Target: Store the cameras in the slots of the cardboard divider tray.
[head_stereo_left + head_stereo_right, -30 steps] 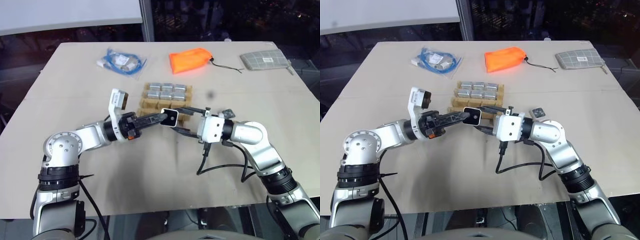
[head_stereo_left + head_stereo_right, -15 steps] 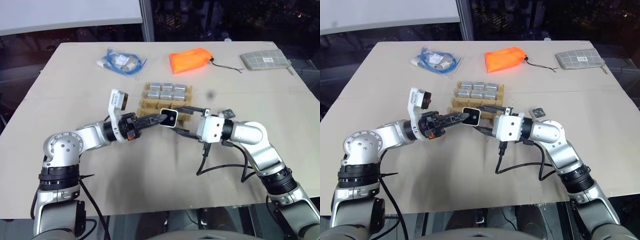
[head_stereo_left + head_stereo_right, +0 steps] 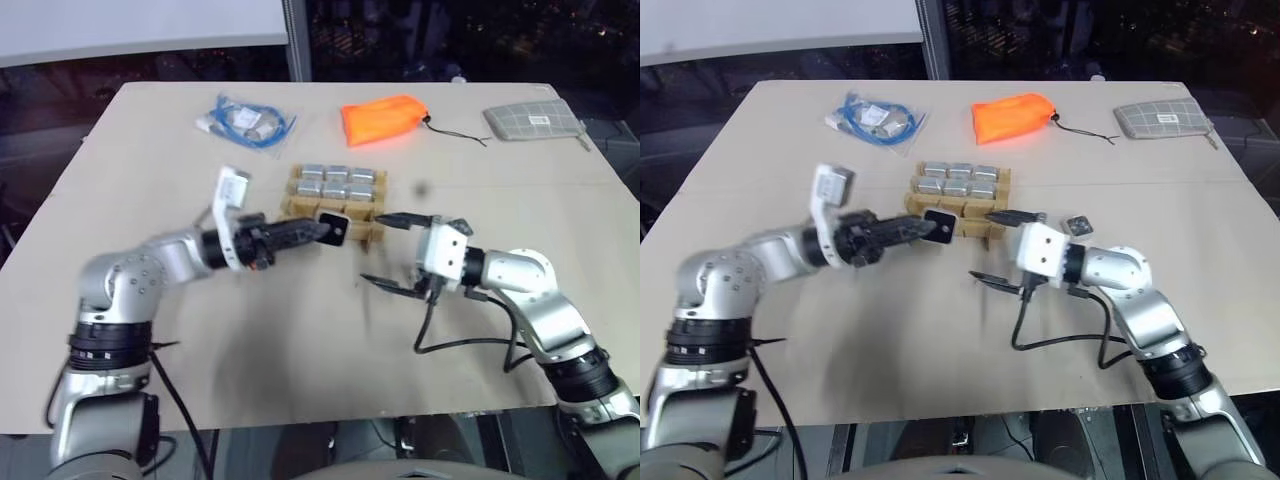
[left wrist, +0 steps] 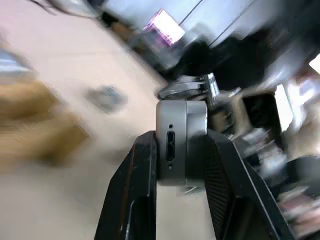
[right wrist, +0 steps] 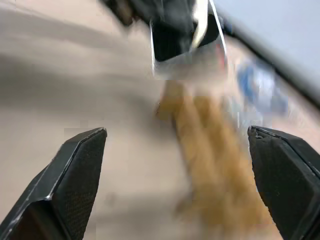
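Because a camera (image 3: 333, 226) is clamped between the closed fingers of the left gripper (image 3: 318, 229), it is held in the air just in front of the cardboard divider tray (image 3: 334, 205), at the centre of the head views, in what is judged to be a carry toward a free slot. In the left wrist view the camera's silver-grey side is seen pinched squarely between the two black fingers (image 4: 131, 195). The right gripper (image 3: 394, 252) is found right of centre, its fingers spread wide and empty and clear of the camera; this is judged consistent with a hand-over to the left gripper. In the tray, six cameras (image 3: 337, 182) are seated in the two rows farther from the robot, while the near row appears vacant, so that row is judged the likely target. A further camera (image 3: 1076, 226) is noted loose on the table (image 3: 300, 340), right of the tray and just beyond the right gripper, not yet stored.
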You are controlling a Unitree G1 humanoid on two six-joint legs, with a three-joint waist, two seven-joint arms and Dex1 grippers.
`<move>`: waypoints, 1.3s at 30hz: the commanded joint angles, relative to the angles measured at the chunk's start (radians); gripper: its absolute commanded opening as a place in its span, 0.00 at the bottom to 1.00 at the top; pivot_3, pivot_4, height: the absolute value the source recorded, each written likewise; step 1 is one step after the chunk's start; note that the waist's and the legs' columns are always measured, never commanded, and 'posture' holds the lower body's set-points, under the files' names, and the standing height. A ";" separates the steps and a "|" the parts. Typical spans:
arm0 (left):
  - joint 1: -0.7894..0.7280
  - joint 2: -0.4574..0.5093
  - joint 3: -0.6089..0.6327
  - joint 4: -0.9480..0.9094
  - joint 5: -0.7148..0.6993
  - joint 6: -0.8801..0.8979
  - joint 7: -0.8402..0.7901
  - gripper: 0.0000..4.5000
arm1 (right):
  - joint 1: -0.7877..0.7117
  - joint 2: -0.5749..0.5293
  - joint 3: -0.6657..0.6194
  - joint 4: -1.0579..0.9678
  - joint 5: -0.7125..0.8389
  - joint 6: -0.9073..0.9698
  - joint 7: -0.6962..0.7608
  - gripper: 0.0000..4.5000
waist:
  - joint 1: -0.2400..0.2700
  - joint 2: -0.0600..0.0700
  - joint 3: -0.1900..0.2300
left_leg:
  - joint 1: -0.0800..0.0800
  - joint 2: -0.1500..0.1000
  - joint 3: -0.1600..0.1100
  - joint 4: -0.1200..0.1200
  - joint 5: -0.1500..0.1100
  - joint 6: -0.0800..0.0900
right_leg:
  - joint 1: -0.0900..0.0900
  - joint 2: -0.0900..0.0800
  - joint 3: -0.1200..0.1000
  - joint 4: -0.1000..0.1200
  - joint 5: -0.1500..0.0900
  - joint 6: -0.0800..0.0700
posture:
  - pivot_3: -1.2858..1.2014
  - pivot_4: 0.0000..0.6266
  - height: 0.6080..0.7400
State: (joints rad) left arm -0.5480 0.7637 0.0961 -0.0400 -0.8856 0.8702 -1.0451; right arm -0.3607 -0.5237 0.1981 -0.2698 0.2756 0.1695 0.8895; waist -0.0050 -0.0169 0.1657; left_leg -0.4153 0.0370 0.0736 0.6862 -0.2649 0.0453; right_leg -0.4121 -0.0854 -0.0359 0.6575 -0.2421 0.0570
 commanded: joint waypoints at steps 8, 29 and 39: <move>-0.383 0.073 -0.266 0.431 0.575 -0.709 -0.360 0.16 | -0.018 -0.250 -0.320 -0.327 0.552 0.667 -0.088 0.99 | 0.017 0.000 0.001 | -0.001 0.000 0.001 -0.001 -0.001 0.002 | -0.001 0.001 0.000 -0.002 0.000 0.000 | 0.52 0.24 1.00; -0.827 -0.136 -0.437 1.193 1.041 -1.149 -0.450 0.16 | -0.117 -0.301 -0.311 -0.402 0.580 0.798 -0.293 0.99 | 0.019 -0.006 0.004 | -0.019 0.000 0.001 0.002 -0.003 0.006 | -0.010 0.000 -0.007 -0.009 0.000 0.001 | 0.52 0.24 1.00; -0.829 -0.134 -0.426 1.222 1.088 -1.188 -0.443 0.16 | -0.122 -0.289 -0.292 -0.405 0.556 0.779 -0.290 0.99 | 0.018 -0.006 0.004 | -0.018 0.000 0.000 0.002 -0.003 0.006 | -0.010 0.000 -0.007 -0.008 0.000 0.001 | 0.52 0.24 1.00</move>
State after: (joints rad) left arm -1.3441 0.6203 -0.3546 1.1799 0.1971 -0.2995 -1.5002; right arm -0.4625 -0.8124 -0.0828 -0.6476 0.8349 0.9727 0.6007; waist 0.0126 -0.0225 0.1700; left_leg -0.4337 0.0368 0.0732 0.6887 -0.2683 0.0512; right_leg -0.4225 -0.0853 -0.0426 0.6498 -0.2418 0.0582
